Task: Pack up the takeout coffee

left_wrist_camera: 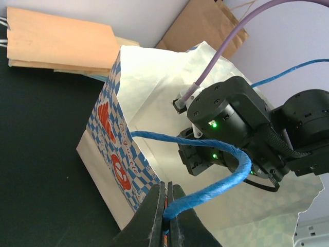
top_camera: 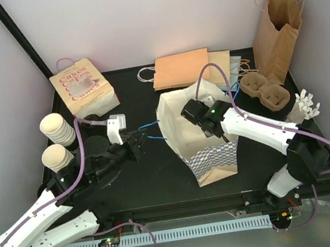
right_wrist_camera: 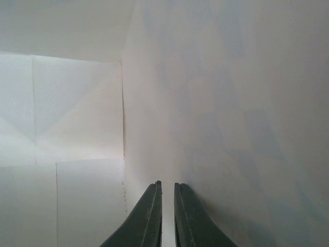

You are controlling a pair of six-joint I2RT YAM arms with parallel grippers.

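Left hand [left_wrist_camera: 165,206] clamps the blue twisted paper handle [left_wrist_camera: 221,182] of the white, blue-checked paper bag [left_wrist_camera: 154,98]. Right hand [right_wrist_camera: 167,216], nearly closed and empty, is inside that bag. Cream ribbed paper cups [top_camera: 57,130] stand stacked at the black surface's [top_camera: 155,176] left edge, apart from both hands.

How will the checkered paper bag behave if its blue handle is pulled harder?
The checkered paper bag looks thin and creased, so it would probably buckle. Its inside seems empty, so it is likely light and may tip. The blue handle in the left claw looks like twisted cord and might tear.
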